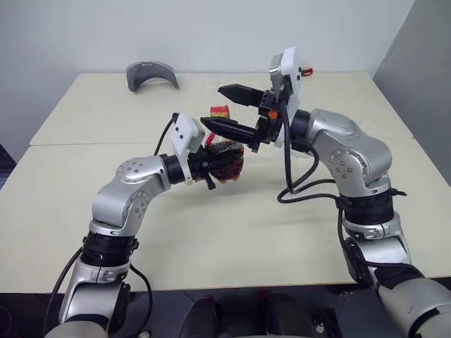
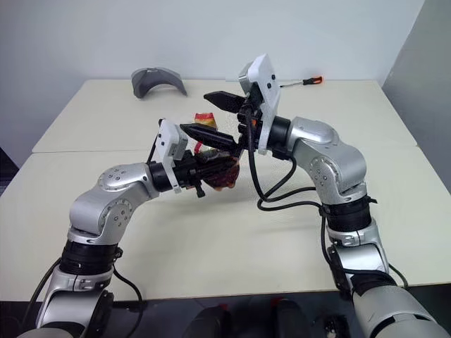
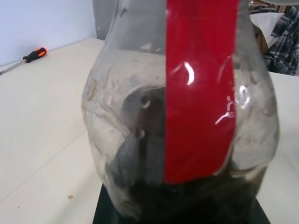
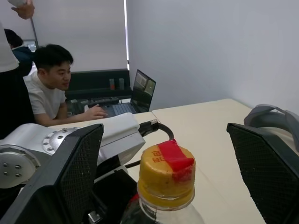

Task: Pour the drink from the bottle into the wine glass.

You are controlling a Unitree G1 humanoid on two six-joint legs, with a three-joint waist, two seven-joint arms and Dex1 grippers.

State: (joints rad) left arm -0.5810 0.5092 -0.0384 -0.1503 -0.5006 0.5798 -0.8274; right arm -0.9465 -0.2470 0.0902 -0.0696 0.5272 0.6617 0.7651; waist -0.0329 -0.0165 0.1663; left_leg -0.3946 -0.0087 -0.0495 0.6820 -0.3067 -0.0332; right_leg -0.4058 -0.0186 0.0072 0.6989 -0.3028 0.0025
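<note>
Bottle pinched in left gripper above the table, yellow cap still on between spread fingers of right gripper; uncapping and pouring remain, by my judgement.

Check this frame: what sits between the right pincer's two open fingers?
The bottle's yellow cap, crossed by red tape, sits between the right pincer's fingers, untouched, in the right wrist view. The left pincer holds the bottle.

Embossed square characters, too small to read, mark the top of the yellow plastic bottle cap beside its red tape strip; no other text is legible.
</note>
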